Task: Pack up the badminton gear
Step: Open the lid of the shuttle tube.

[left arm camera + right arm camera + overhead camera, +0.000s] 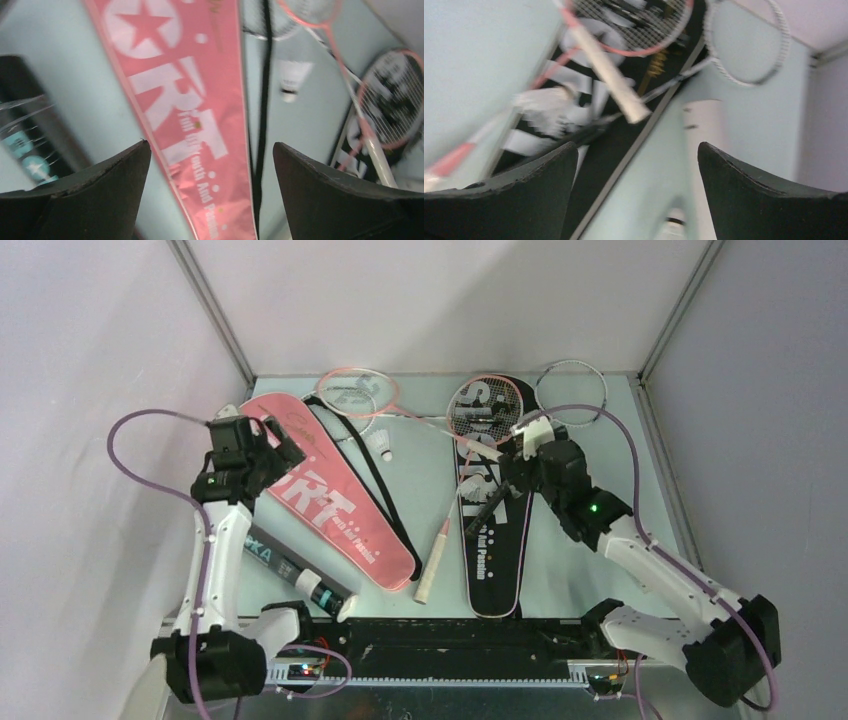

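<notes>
From above, packing looks barely begun. A pink racket-shaped fabric cover and a glossy black cover lie flat on the pale surface.

In the left wrist view, the left end effector hangs spread and empty over the pink cover.

In the right wrist view, the right end effector is also apart and empty, above a white wrapped racket grip. The likely next move is to pinch that slim handle.

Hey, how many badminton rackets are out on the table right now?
4. A pink-framed racket at the back centre, a second pink-framed racket with its head on the black cover, a white-framed racket at the back right, and another white-framed racket partly under the back-centre pink one. Others may be hidden.
</notes>
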{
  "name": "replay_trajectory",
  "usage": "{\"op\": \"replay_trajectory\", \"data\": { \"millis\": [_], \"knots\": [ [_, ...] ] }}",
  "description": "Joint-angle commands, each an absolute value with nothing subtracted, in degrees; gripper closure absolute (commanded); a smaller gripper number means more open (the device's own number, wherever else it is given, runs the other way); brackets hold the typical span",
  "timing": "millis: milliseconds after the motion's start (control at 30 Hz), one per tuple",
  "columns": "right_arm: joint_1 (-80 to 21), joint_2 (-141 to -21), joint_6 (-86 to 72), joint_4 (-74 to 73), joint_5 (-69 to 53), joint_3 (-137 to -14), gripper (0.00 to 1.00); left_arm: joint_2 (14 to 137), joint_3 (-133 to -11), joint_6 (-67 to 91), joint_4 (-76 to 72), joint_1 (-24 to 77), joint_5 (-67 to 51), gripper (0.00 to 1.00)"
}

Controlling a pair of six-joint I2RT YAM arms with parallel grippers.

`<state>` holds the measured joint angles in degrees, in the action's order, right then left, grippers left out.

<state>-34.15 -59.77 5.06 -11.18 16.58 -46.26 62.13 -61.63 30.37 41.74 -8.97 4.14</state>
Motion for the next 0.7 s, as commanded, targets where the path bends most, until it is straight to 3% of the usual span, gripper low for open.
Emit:
{"op": "replay_trajectory", "data": {
  "millis": [0,233,400,667],
  "knots": [
    [-27.1,-67.5,18.7,-17.0,23.4,-53.1,0.09,59.8,-60.9,25.7,35.4,-2.8,-4.6,0.02],
    [-17.8,-79.6,20.4,-26.1,18.2,-57.9,0.11,54.4,-55.5,21.4,31.1,7.7,-2.3,0.03],
    [-13.3,-85.2,20.3,-30.2,14.3,-60.4,0.15,51.0,-48.8,20.7,28.7,9.0,-1.9,0.03],
    [-8.2,-91.6,19.3,-30.2,15.7,-60.8,0.16,50.9,-47.7,20.8,27.8,9.1,-1.6,0.04]
  ]
}}
